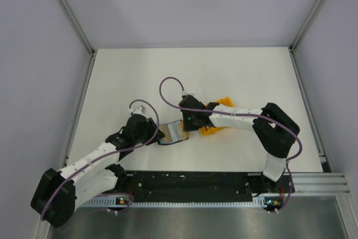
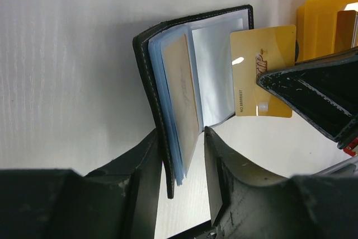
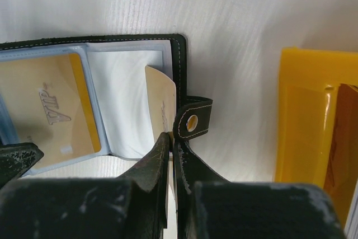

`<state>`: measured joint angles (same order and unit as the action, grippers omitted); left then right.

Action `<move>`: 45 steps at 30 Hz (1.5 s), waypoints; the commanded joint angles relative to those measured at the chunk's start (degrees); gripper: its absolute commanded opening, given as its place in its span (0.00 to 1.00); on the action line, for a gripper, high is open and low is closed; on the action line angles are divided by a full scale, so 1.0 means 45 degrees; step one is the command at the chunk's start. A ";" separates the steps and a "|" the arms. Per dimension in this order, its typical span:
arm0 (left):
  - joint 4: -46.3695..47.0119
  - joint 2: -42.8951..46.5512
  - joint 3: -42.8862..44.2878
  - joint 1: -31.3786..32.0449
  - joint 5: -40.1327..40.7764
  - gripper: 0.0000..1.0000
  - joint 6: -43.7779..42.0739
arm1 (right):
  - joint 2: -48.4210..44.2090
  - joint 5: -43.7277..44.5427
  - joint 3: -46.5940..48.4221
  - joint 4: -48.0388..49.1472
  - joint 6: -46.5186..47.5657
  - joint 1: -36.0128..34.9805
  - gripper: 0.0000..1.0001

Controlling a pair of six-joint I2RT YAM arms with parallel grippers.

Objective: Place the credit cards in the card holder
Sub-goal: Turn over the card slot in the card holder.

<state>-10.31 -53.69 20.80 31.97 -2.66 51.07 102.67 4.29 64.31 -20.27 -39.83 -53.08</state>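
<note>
Top: open holder (image 1: 173, 134) on worktop (image 1: 224, 76), between the arms. Left wrist: left gripper (image 2: 182, 138) jaws sit open around holder's floppy cover and sleeves. Right wrist: right gripper (image 3: 171, 138) jaws pinch card (image 3: 162, 104) at an empty sleeve. Card looks light, stiff, slick; best held by the trailing edge.

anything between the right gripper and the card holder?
Only the gold card that the right gripper pinches; its far end is over the open card holder, at the right page. Right wrist view shows it; left wrist agrees.
</note>
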 commanded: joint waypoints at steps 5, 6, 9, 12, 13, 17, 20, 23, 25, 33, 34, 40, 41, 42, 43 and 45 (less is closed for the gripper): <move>-0.0248 0.0681 0.0476 0.0025 0.0336 0.42 -0.0254 | 0.1168 -0.0036 -0.0307 -0.1081 0.0297 -0.0099 0.00; -0.0404 0.0720 0.0515 0.0025 0.0472 0.41 -0.0255 | 0.1168 -0.0036 -0.0288 -0.1100 0.0297 -0.0080 0.00; -0.0737 0.0779 0.0535 0.0006 0.0981 0.36 -0.0177 | 0.1207 0.0002 -0.0269 -0.1140 0.0317 -0.0080 0.00; -0.0698 0.0838 0.0457 0.0025 0.0942 0.31 -0.0080 | 0.1207 -0.0036 -0.0210 -0.1159 0.0317 -0.0099 0.00; -0.0679 0.0838 0.0437 0.0025 0.0942 0.30 -0.0060 | 0.1227 -0.0017 -0.0210 -0.1159 0.0336 -0.0099 0.00; -0.0640 0.0974 0.0437 0.0006 0.0961 0.28 -0.0001 | 0.1246 0.0003 -0.0171 -0.1179 0.0336 -0.0099 0.00; -0.0659 0.1111 0.0437 0.0025 0.1000 0.28 -0.0040 | 0.1266 0.0022 -0.0171 -0.1218 0.0336 -0.0080 0.00; -0.0659 0.1170 0.0437 0.0006 0.0981 0.28 -0.0098 | 0.1246 0.0022 -0.0210 -0.1218 0.0356 -0.0080 0.00; -0.0679 0.1189 0.0418 0.0025 0.1000 0.27 -0.0118 | 0.1266 0.0003 -0.0210 -0.1218 0.0356 -0.0099 0.00; -0.0737 0.1267 0.0281 0.0006 0.1059 0.15 -0.0001 | 0.1246 0.0003 -0.0152 -0.1237 0.0336 -0.0099 0.00; -0.0757 0.1287 0.0281 0.0006 0.1098 0.14 -0.0001 | 0.1246 0.0003 -0.0171 -0.1237 0.0356 -0.0099 0.00; -0.0835 0.1657 0.0300 0.0006 0.1274 0.15 0.0038 | 0.1227 0.0042 -0.0151 -0.1237 0.0317 -0.0099 0.00; -0.0874 0.1677 0.0300 0.0025 0.1293 0.16 0.0019 | 0.1246 0.0022 -0.0151 -0.1237 0.0298 -0.0080 0.00; -0.0855 0.1697 0.0300 0.0006 0.1293 0.18 -0.0001 | 0.1227 0.0041 -0.0132 -0.1257 0.0317 -0.0099 0.00; -0.0854 0.1678 0.0300 0.0006 0.1255 0.20 -0.0020 | 0.1246 0.0003 -0.0151 -0.1257 0.0298 -0.0099 0.00; -0.0854 0.1658 0.0281 0.0006 0.1235 0.20 -0.0021 | 0.1266 0.0003 -0.0132 -0.1257 0.0336 -0.0080 0.00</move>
<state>-15.05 -46.98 21.15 31.97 1.80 51.05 103.68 3.09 65.04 -19.51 -39.81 -53.08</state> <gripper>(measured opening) 0.194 0.006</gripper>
